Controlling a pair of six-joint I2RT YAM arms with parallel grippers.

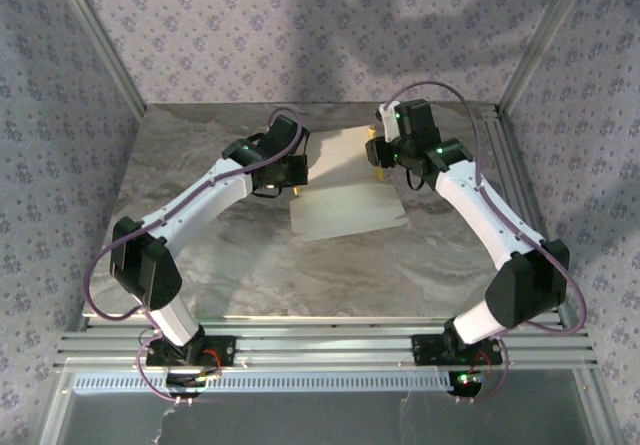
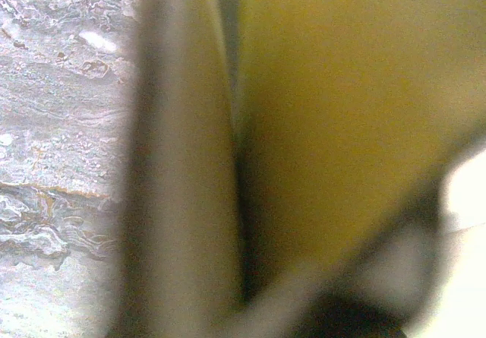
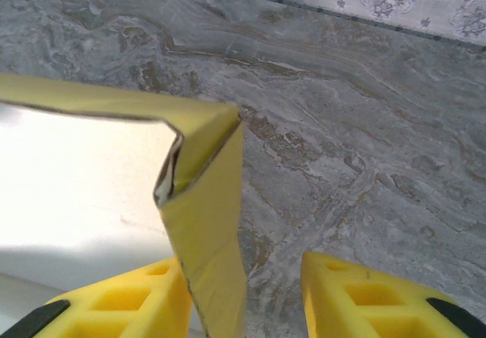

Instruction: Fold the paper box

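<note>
The paper box (image 1: 345, 190) lies partly folded in the middle of the table, white face up, with yellow flaps raised along its sides. My left gripper (image 1: 298, 173) is shut on its left edge. In the left wrist view the box's yellow card (image 2: 342, 87) is a close blur and the fingers cannot be made out. My right gripper (image 1: 380, 155) is at the box's right edge. In the right wrist view that gripper (image 3: 243, 266) is open. An upright yellow corner flap (image 3: 209, 224) stands beside its left finger (image 3: 129, 300), apart from the right finger (image 3: 364, 292).
The marble table (image 1: 300, 275) has bare room in front of the box. Aluminium rails run along the right side (image 1: 510, 165) and the near edge (image 1: 330, 340). Patterned walls close in the back and sides.
</note>
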